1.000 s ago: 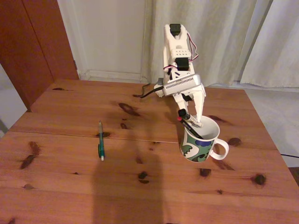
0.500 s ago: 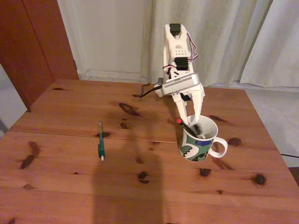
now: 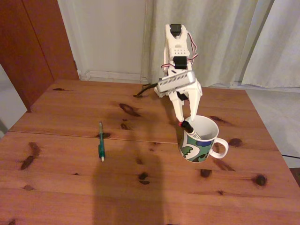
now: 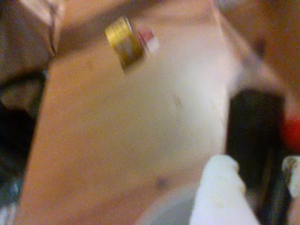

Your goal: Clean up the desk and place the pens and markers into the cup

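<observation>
The cup [image 3: 200, 139] stands on the desk [image 3: 70, 187] right of centre in the fixed view, the marker [image 3: 190, 128] leaning out over its near-left rim; the black pen is hard to pick out beside it. My gripper [image 3: 186, 114] hangs just above the rim, fingers closed on the marker. The teal pen [image 3: 101, 141] lies well apart to the left. My wrist view is blurred; a black cap [image 4: 253, 136] and a gold band still read.
</observation>
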